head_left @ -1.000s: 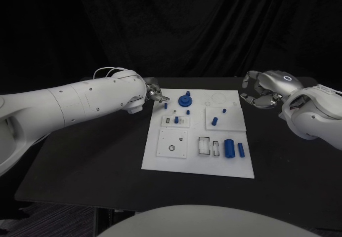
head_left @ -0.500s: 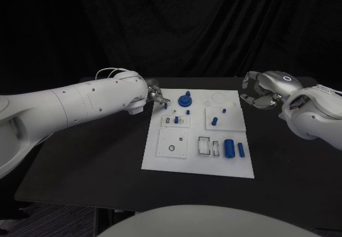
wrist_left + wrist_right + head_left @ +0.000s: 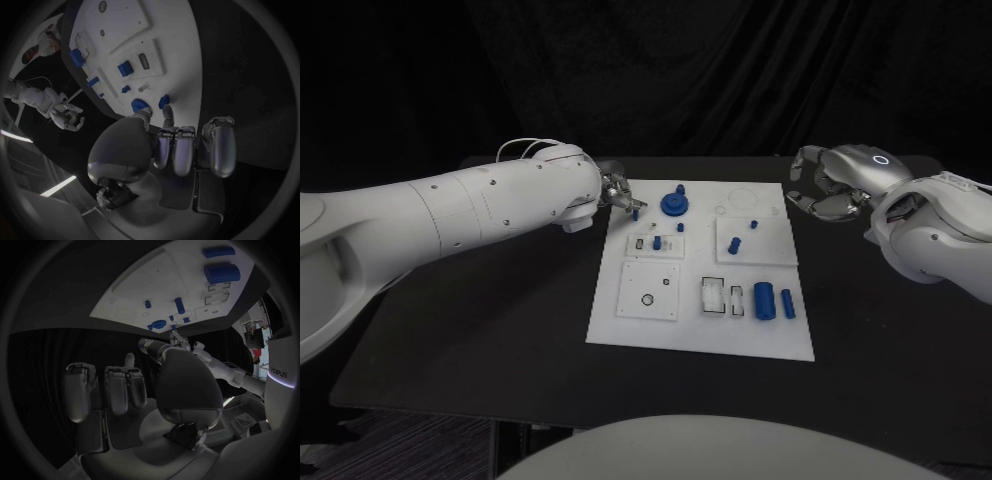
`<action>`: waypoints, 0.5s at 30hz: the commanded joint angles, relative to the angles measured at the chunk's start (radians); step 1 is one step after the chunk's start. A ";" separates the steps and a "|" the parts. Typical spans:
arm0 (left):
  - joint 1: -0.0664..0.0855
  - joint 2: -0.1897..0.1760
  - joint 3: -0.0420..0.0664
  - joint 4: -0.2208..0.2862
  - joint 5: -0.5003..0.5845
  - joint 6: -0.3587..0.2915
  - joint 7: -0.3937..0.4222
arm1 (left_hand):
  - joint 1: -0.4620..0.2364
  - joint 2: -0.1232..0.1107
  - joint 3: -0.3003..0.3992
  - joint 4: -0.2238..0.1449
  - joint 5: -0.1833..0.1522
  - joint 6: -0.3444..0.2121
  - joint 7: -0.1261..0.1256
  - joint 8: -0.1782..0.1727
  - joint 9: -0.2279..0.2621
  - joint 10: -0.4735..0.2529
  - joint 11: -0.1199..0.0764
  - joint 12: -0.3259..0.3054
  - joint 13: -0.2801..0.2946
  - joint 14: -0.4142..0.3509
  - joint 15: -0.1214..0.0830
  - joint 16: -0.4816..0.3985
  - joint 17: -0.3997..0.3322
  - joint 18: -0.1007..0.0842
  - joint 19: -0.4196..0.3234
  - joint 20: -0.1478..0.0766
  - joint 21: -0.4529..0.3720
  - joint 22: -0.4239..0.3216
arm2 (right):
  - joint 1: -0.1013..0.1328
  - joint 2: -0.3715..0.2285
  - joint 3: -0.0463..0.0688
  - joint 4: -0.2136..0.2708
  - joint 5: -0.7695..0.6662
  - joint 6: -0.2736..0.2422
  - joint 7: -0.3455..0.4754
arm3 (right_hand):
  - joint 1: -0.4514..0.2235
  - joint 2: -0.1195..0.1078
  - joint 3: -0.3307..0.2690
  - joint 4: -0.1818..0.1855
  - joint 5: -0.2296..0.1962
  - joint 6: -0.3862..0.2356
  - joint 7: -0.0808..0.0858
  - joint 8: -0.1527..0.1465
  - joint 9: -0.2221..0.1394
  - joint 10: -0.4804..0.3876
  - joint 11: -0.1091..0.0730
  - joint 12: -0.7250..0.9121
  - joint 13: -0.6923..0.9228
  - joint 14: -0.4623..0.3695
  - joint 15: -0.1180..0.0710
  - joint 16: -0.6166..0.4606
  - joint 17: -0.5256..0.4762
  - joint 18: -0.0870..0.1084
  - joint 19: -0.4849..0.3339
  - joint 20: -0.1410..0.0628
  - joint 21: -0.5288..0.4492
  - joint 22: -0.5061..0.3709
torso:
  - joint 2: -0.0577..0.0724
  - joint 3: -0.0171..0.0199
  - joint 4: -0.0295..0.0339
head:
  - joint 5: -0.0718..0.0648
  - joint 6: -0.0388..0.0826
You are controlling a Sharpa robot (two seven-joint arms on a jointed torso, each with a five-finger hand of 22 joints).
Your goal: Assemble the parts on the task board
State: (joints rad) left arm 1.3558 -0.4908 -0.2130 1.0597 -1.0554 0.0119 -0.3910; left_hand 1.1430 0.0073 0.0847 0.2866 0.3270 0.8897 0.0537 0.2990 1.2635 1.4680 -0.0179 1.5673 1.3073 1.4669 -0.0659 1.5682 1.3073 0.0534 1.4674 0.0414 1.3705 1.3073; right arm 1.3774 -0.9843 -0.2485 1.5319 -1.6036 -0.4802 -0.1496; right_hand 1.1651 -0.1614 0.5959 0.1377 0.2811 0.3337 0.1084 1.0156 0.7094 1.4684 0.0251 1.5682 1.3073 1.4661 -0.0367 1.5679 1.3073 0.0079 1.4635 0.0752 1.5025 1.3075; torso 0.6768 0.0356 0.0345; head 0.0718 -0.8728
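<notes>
Task board [image 3: 646, 325] lying mid-surface, long side running away from the robot; blue parts spread over it: gear-like round part [image 3: 675, 206] near the far left corner, large cylinder [image 3: 763, 299] and slimmer one [image 3: 788, 303] toward the near right edge. Small blue peg [image 3: 635, 213] at the far left edge, standing at the fingertips [image 3: 165, 109] of the left hand [image 3: 609, 191], not yet gripped, or so it seems, since the wrist view is dim there. Hand shifted a touch inward along that edge over the last second, peg unmoved: likely lining up to grasp it. Other fingers of that hand curled. Right hand [image 3: 825, 189] hovering off the board's far right corner above the surface, fingers bent but apart, holding nothing, unmoved.
</notes>
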 commanded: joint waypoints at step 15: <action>-0.007 0.017 0.001 -0.033 0.006 0.039 -0.003 | 0.018 0.008 0.008 -0.006 0.002 0.007 0.001 -0.012 -0.006 0.103 0.006 0.003 0.263 0.104 0.004 0.003 0.263 -0.002 0.003 0.008 -0.016 0.195 | -0.002 -0.001 0.001 0.002 -0.007 0.016 -0.016 | 0.019 0.003 -0.009 -0.001 0.000 0.010 -0.003 0.001 -0.005 0.102 -0.009 0.003 0.264 0.105 -0.007 0.003 0.263 0.011 0.065 -0.007 0.000 0.238 | -0.001 -0.0001 -0.0001 | -0.002 0.000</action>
State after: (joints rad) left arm 1.3516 -0.4771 -0.2128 1.0273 -1.0551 0.0345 -0.3960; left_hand 1.1510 0.0153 0.0902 0.2811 0.3270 0.8897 0.0537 0.2903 1.2584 1.4681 -0.0179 1.5673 1.3074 1.4669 -0.0659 1.5682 1.3073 0.0534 1.4673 0.0413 1.3576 1.3073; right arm 1.3774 -0.9839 -0.2485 1.5321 -1.6036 -0.4706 -0.1501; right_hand 1.1740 -0.1601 0.5932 0.1350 0.2811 0.3374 0.1047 1.0156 0.7056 1.4648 0.0215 1.5682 1.3077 1.4661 -0.0367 1.5679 1.3073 0.0079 1.4635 0.0752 1.5025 1.3074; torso 0.6760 0.0356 0.0345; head 0.0698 -0.8728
